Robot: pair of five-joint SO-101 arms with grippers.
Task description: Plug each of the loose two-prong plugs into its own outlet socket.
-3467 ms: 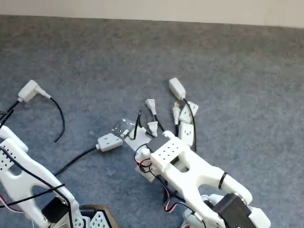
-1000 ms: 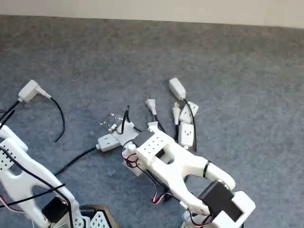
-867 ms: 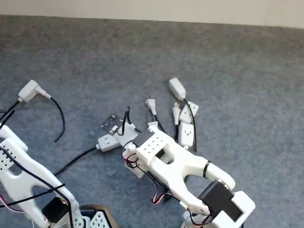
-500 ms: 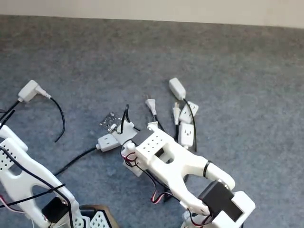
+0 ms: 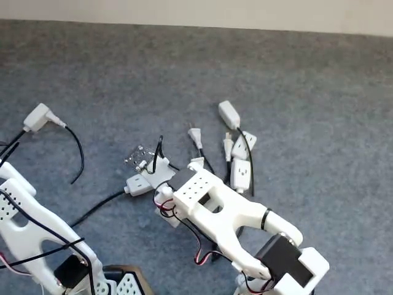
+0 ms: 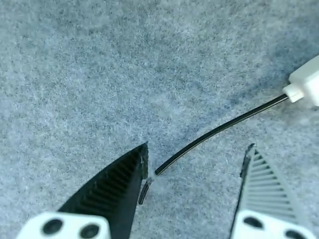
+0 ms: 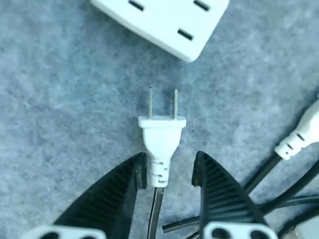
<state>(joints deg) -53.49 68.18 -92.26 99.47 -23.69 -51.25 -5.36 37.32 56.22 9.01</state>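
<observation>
A white two-prong plug [image 7: 162, 132] lies on the grey carpet with its prongs toward a white outlet socket [image 7: 159, 17]. My right gripper [image 7: 169, 162] is open around the plug's rear: one finger touches it, and a strip of carpet shows at the other. From above, that gripper [image 5: 147, 165] sits just to the right of a socket on a black cable [image 5: 140, 183]. More white plugs [image 5: 195, 135] and sockets [image 5: 241, 174] lie close by. My left gripper [image 6: 197, 149] is open low over the carpet, with a black cable [image 6: 214, 133] running between its fingers to a white piece [image 6: 306, 84].
A white adapter [image 5: 38, 117] on a black cable lies at the far left. The left arm [image 5: 24, 227] stands at the bottom left. Black wires trail under the right arm [image 5: 227, 212]. Bare carpet stretches across the back and right.
The right arm has swung left, and its gripper now sits nearer the socket on the black cable. The left arm has kept still.
</observation>
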